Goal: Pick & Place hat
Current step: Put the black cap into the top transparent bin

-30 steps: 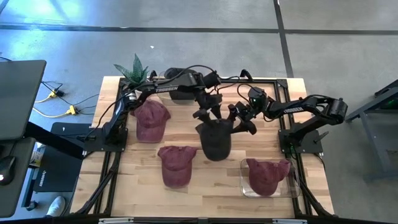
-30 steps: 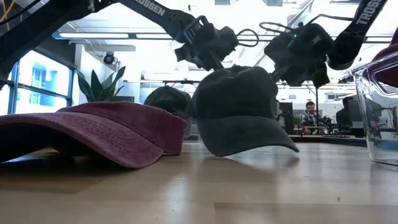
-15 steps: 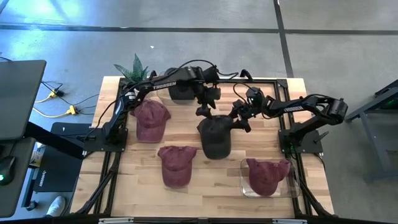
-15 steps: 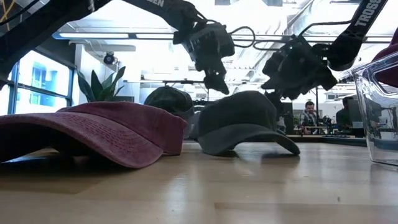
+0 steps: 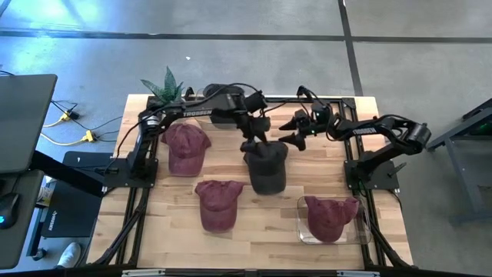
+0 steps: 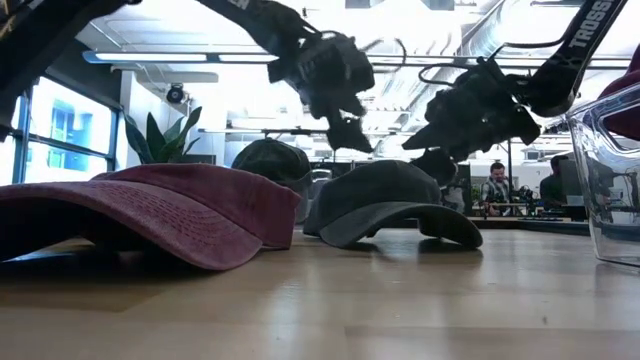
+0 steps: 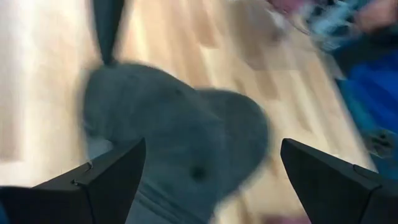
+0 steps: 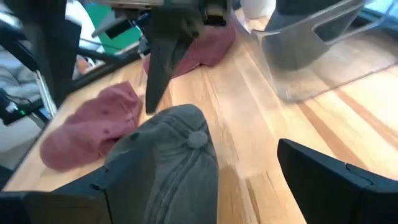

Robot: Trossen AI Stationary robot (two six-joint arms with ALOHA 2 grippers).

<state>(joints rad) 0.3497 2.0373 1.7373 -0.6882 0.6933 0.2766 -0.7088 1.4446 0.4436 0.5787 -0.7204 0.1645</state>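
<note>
Nearby, maroon caps [image 5: 187, 148], plant [image 5: 167, 86], seemingly clear bin [image 5: 305, 227]

- The high view is evenly lit and sharp; the pale wooden slatted table [image 5: 177, 231] carries only soft, short shadows.
- In the low view, bright ceiling light and windows behind leave both arms as dark silhouettes.
- There the nearest faded maroon cloth cap [image 6: 150, 215] is slightly soft, and the table glares faintly.
- The left wrist view is heavily motion-blurred: the dark grey-green cloth cap [image 7: 180, 162] smears.
- The right wrist view is sharper and softens toward its edges.
</note>
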